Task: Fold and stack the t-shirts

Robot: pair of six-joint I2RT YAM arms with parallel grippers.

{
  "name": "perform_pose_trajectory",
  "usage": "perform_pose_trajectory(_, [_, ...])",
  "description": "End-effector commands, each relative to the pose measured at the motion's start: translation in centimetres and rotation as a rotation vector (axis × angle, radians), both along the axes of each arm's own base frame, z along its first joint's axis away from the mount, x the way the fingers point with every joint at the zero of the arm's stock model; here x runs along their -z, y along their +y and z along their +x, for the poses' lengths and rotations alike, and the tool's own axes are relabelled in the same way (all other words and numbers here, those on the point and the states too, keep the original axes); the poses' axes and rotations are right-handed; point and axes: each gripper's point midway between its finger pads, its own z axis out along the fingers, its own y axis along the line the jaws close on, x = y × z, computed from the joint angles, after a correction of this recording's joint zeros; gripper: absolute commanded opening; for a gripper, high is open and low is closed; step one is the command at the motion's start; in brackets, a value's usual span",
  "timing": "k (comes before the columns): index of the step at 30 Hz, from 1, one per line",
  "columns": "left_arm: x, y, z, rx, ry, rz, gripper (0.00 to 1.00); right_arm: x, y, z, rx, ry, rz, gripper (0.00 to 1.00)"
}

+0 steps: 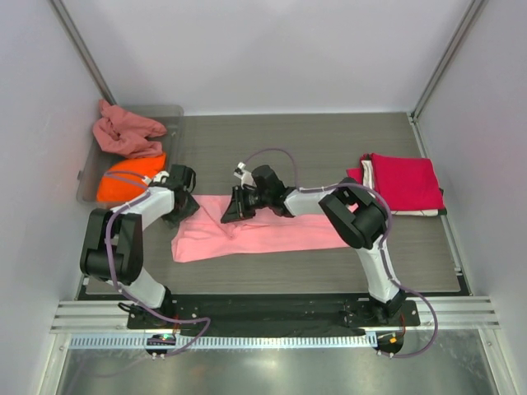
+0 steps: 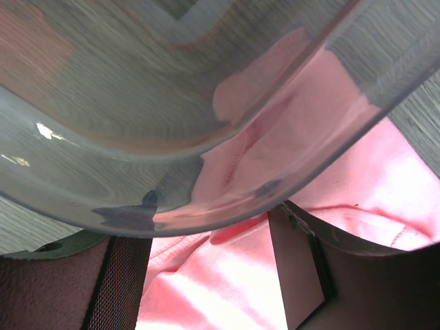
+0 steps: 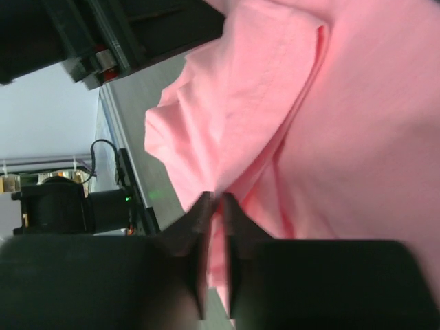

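Right gripper (image 3: 214, 201) is pinching, jaws almost shut, a fold of the light pink t-shirt (image 1: 272, 234) lying across the near middle of the tabletop (image 1: 329, 156), left gripper (image 1: 179, 202) is hovering wide open, empty, over its left end; risk: this shallow edge grip probably slipping out on lift.

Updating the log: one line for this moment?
right gripper shut on pink t-shirt | left gripper open over it | folded stack right

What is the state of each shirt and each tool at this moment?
light pink t-shirt: folded into a long strip
red t-shirt: folded flat, at the right
orange t-shirt: crumpled in the tray
dusty rose t-shirt: crumpled in the tray
left tool: open, over the light pink t-shirt
right tool: shut on the light pink t-shirt
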Motion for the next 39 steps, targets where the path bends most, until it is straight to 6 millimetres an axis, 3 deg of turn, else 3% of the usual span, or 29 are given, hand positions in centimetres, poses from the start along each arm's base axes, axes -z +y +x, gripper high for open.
perform_pose_trajectory(1, [-1.3,0.6,0.8,-0.020,-0.034,0.028,0.66,-5.1,0.1,-0.8,-0.048,-0.091,0.075,0.10])
perform_pose_trajectory(3, [-1.5,0.6,0.8,-0.020,-0.040,0.030,0.66,-5.1,-0.2,-1.5,-0.061,-0.105,0.051,0.01])
perform_pose_trajectory(9, [-3.7,1.0,1.1,-0.023,-0.136,0.034,0.66,-4.7,-1.0,-3.7,-0.102,-0.128,-0.012,0.01])
perform_pose_trajectory(10, [-3.9,1.2,0.9,-0.027,-0.145,0.043,0.66,-4.8,-1.2,-3.1,-0.074,-0.157,-0.031,0.26])
perform_pose_trajectory(11, [-4.6,1.2,1.0,-0.031,-0.173,0.038,0.66,-4.7,-1.4,-2.8,-0.059,-0.173,-0.049,0.33])
perform_pose_trajectory(14, [-5.2,1.2,0.9,-0.026,-0.207,0.035,0.67,-4.4,-1.2,-2.3,-0.053,-0.178,-0.066,0.34])
perform_pose_trajectory(15, [-5.8,1.2,0.9,-0.023,-0.232,0.029,0.67,-4.4,-1.2,-2.3,-0.056,-0.174,-0.067,0.25])
perform_pose_trajectory(17, [-6.0,1.3,0.7,-0.022,-0.254,0.031,0.67,-4.5,-0.9,-2.6,-0.070,-0.173,-0.060,0.23])
perform_pose_trajectory(19, [-6.7,1.4,0.7,-0.024,-0.287,0.029,0.68,-4.0,-1.1,-2.3,-0.052,-0.183,-0.091,0.47])
perform_pose_trajectory(21, [-7.0,1.4,0.6,-0.025,-0.304,0.026,0.68,-3.7,-1.3,-1.7,-0.022,-0.198,-0.121,0.56])
perform_pose_trajectory(30, [-7.1,1.5,0.5,-0.033,-0.314,0.027,0.68,-3.3,0.8,0.7,0.020,-0.184,-0.117,0.53])
perform_pose_trajectory(39, [-7.6,1.6,0.3,-0.048,-0.348,0.020,0.68,-1.3,2.2,3.2,0.082,-0.170,-0.161,0.50])
